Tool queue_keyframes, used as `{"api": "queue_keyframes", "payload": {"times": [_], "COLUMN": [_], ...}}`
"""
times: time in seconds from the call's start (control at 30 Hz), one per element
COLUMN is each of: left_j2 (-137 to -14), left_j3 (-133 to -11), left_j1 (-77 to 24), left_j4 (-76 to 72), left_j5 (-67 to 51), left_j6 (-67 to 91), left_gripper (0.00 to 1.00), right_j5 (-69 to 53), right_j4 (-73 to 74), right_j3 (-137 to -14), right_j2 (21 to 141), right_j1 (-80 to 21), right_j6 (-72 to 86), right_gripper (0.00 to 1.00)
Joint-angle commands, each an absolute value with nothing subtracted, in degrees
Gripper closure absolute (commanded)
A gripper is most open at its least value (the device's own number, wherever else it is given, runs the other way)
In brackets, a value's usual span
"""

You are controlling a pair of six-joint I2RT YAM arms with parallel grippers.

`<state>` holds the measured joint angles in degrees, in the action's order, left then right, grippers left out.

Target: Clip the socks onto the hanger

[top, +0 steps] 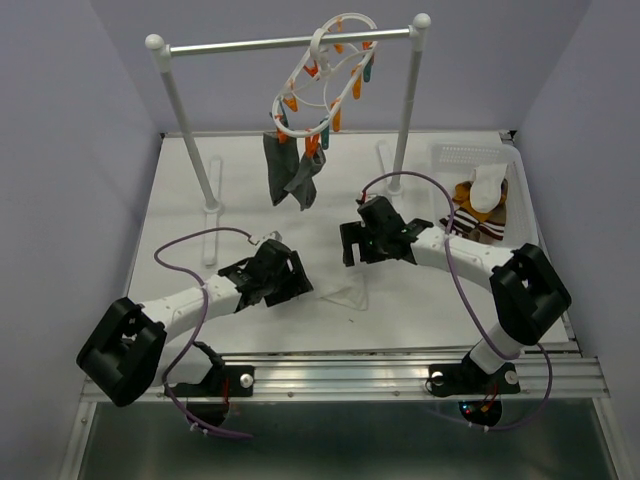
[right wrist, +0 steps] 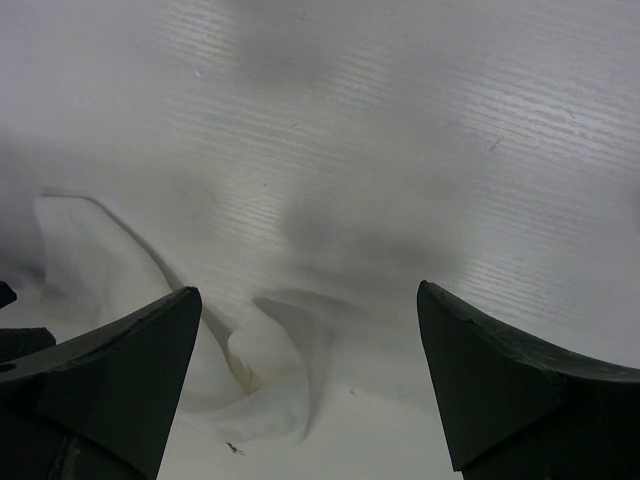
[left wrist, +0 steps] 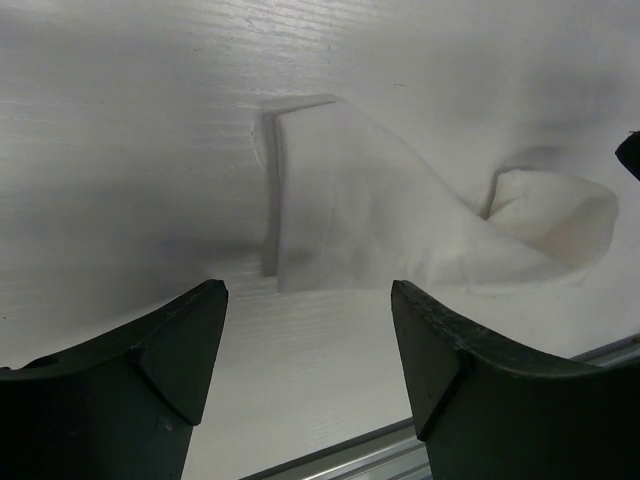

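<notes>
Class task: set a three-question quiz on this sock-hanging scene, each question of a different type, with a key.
1. True or false: the left gripper and right gripper are both open, and the white sock lies on the table.
2. How many grey socks hang from the hanger? A one, B two, C four.
3. Fill in: the remaining socks sit in the white ___ at the table's right edge.

Key: 1 true; 2 B; 3 basket.

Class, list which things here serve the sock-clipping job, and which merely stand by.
Job: white plastic ring hanger with coloured clips; flat white fabric sock; two hanging grey socks; heap of mixed-colour socks.
Bystanders: metal rail stand; white perforated basket.
</notes>
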<state>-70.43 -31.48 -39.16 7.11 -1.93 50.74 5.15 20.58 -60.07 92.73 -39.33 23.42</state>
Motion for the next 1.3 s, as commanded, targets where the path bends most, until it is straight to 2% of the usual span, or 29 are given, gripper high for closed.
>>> {"api": "queue_keyframes", "payload": {"times": [0.0,0.13,0.17,0.23,0.3,0.33,0.37,0.4,0.43,0.47,0.5,0.53,0.63,0.83,1.03,1.17,1.27], "left_j2": [-72.07,-74.53,-75.05,-75.85,-76.11,-76.11,-75.94,-75.76,-75.50,-74.80,-74.45,-73.92,-71.55,-66.19,-64.60,-65.21,-70.73], "left_j3": [-32.25,-33.74,-34.19,-34.45,-33.75,-33.58,-33.40,-33.31,-33.40,-33.40,-33.49,-33.57,-33.92,-39.10,-50.35,-56.76,-67.65], "left_j1": [-40.69,-41.57,-41.75,-42.45,-42.89,-42.98,-42.98,-42.98,-43.07,-43.15,-43.24,-43.42,-43.51,-43.51,-43.33,-42.72,-42.71], "left_j4": [5.19,4.39,5.18,5.45,5.36,5.36,5.36,5.27,4.75,4.40,4.05,3.52,1.59,0.44,0.70,-1.04,1.91], "left_j5": [2.28,4.30,4.48,5.27,5.27,5.19,5.19,5.10,4.75,4.57,4.48,4.40,4.66,8.43,15.54,15.03,13.81], "left_j6": [53.43,53.27,53.09,53.35,53.61,53.70,53.88,53.96,53.88,53.79,53.62,53.53,53.09,48.88,42.20,37.37,32.35], "left_gripper": [0.23,0.37,0.38,0.47,0.63,0.70,0.82,0.88,0.95,1.00,1.00,1.00,1.00,1.00,1.00,1.00,1.00], "right_j5": [2.90,2.63,2.81,3.08,2.99,2.90,2.64,2.38,2.03,1.76,1.67,1.76,4.65,14.49,26.96,26.11,26.71], "right_j4": [17.58,17.49,17.58,17.05,16.09,15.82,15.47,15.12,14.94,14.68,14.68,14.50,14.41,14.33,11.70,11.16,11.08], "right_j3": [-58.54,-56.87,-56.52,-55.46,-54.32,-53.97,-53.62,-53.35,-52.83,-52.56,-52.38,-51.95,-51.77,-56.94,-64.32,-65.39,-64.34], "right_j2": [92.99,93.16,93.25,93.43,93.86,94.13,94.30,94.48,94.57,94.31,93.96,92.82,90.54,85.08,82.01,80.95,79.55], "right_j1": [-39.64,-39.64,-39.64,-39.64,-39.64,-39.64,-39.64,-39.64,-39.64,-40.16,-40.17,-40.17,-40.17,-40.17,-40.17,-40.17,-40.17], "right_j6": [24.79,24.96,25.05,25.75,26.54,26.80,27.15,27.68,27.95,28.04,28.12,27.86,26.90,24.17,21.54,20.83,21.97], "right_gripper": [0.07,0.15,0.16,0.16,0.19,0.24,0.28,0.34,0.53,0.61,0.66,0.76,0.89,0.97,0.97,0.97,0.96]}}
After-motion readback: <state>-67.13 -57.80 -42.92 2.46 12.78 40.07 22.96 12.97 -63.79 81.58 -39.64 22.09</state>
